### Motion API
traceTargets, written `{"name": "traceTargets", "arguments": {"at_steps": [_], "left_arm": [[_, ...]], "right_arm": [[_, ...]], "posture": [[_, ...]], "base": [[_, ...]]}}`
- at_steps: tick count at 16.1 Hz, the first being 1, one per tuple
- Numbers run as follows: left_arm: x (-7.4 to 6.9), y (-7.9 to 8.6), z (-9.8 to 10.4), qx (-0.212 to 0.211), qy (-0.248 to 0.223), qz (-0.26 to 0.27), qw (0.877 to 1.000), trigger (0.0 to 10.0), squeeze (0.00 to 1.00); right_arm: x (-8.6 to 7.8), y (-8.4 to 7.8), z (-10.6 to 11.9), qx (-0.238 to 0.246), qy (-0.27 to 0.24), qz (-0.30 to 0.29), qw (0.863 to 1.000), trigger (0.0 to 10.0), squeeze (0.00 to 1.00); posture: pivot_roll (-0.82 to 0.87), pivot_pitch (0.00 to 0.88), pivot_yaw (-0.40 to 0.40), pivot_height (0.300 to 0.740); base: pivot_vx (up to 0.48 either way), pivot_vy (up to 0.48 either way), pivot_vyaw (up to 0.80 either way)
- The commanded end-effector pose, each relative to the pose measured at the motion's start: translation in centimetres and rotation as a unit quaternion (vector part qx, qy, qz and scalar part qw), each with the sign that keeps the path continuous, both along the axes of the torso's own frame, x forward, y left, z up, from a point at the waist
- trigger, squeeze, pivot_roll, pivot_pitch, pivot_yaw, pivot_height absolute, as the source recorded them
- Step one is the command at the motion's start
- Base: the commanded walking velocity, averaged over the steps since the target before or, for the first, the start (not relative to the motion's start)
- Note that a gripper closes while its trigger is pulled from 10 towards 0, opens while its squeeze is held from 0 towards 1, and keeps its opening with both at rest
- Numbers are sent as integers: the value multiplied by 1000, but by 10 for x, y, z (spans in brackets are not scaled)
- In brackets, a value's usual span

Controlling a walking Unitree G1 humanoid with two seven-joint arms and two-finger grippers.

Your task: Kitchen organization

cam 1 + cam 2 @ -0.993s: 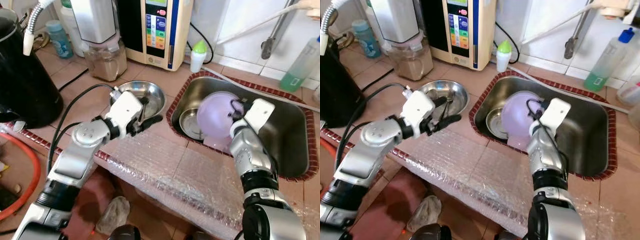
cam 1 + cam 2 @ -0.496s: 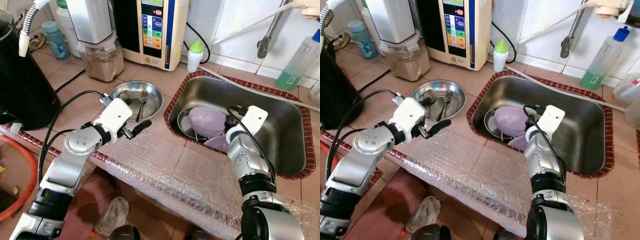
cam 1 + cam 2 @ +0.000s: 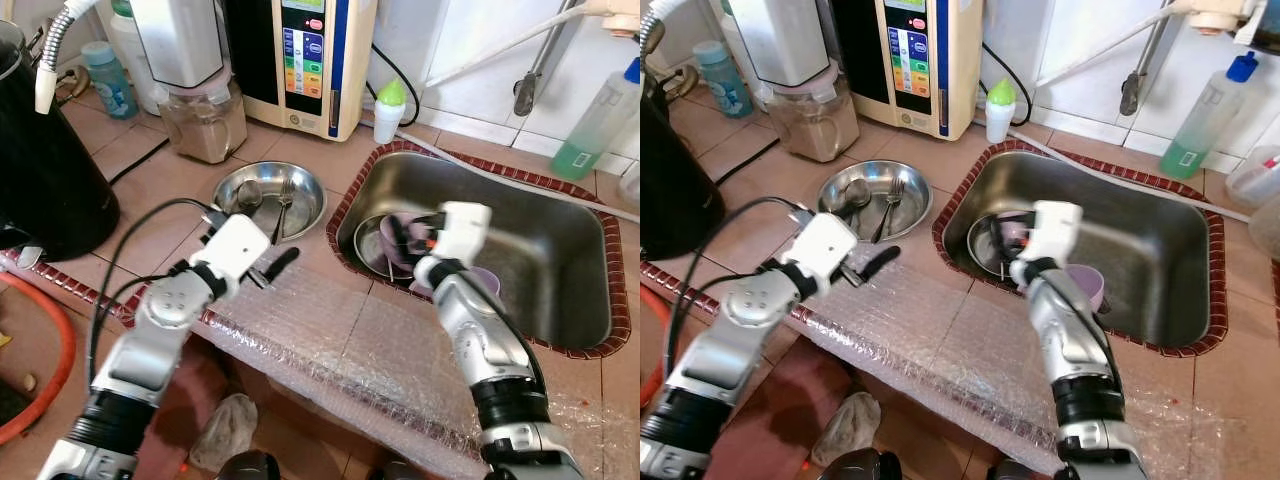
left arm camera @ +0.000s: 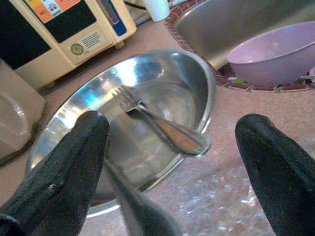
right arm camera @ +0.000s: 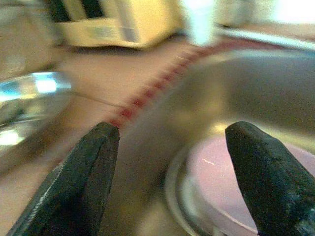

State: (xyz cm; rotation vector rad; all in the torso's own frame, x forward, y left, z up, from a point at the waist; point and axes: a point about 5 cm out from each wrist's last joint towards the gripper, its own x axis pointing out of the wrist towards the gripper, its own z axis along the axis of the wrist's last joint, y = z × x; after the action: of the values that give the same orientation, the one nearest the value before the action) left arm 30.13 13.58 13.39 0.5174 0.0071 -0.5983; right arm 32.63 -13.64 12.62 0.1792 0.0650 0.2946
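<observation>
1. The left gripper (image 3: 268,268) hovers over the tabletop (image 3: 330,330) with fingers spread and nothing between them, just at 6 o'clock of the steel bowl (image 3: 272,197).
2. In that bowl lie a fork (image 4: 157,124) and a spoon (image 3: 246,195). The fork's long axis runs roughly from 12 to 6 o'clock in the head views, handle resting on the near rim — toward the left gripper.
3. The right gripper (image 3: 1008,232) is over the sink (image 3: 560,250), above its left part; in the wrist view its fingers (image 5: 86,172) stand wide apart and hold nothing.
4. Below it in the sink are a purple bowl (image 5: 231,182) sitting in a steel dish (image 3: 365,248), and a purple cup (image 3: 1082,284) at about 4 o'clock of them.
5. Judgement: the left arm is plainly the nearer one to the fork, the right arm to the purple bowl — each thing lies straight ahead of its own gripper.
6. The right views are blurred, so how close that gripper is to the purple bowl cannot be told.
</observation>
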Motion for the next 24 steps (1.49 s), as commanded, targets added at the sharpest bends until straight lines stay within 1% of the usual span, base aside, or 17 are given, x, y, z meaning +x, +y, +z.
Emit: {"name": "traceTargets", "arguments": {"at_steps": [1, 2, 3, 4, 5, 6, 8, 16, 24], "left_arm": [[2, -1, -3, 16, -1, -4, 1000, 10000, 1000], [2, -2, -5, 18, 0, -6, 1000, 10000, 1000], [3, -3, -7, 18, 0, -9, 1000, 4941, 1000], [3, -3, -9, 18, 0, -9, 1000, 2980, 1000], [4, -3, -10, 20, 0, -9, 1000, 0, 400], [4, -1, -11, 23, -1, -4, 1000, 0, 0], [6, 2, -11, 22, -7, 1, 1000, 0, 0], [8, 4, -11, 17, -16, 3, 1000, 0, 0], [9, 6, -9, 12, -20, 7, 1000, 0, 0]], "right_arm": [[-5, 6, 5, -18, -8, 33, 999, 10000, 0], [-7, 8, 5, -22, -11, 38, 999, 10000, 0], [-9, 8, 5, -25, -10, 36, 999, 10000, 0], [-9, 7, 4, -26, -11, 30, 999, 10000, 0], [-10, 6, 4, -26, -10, 27, 999, 10000, 0], [-11, 5, 5, -27, -9, 27, 999, 10000, 0], [-10, 3, 6, -32, -11, 23, 999, 10000, 0], [-7, 1, 8, -37, -13, 17, 999, 10000, 0], [-5, 4, 7, -39, -14, 20, 999, 10000, 0]], "posture": [[-21, 55, 17, 740], [-25, 56, 19, 740], [-25, 56, 19, 740], [-25, 56, 19, 740], [-25, 56, 19, 740], [-25, 56, 19, 740], [-24, 50, 23, 740], [-22, 43, 14, 740], [-17, 39, 13, 740]], "base": [[0, 0, 0], [0, 0, 0], [0, 0, 0], [0, 0, 0], [0, 0, 0], [0, 0, 0], [0, 0, 0], [0, 0, 0], [0, 0, 0]]}}
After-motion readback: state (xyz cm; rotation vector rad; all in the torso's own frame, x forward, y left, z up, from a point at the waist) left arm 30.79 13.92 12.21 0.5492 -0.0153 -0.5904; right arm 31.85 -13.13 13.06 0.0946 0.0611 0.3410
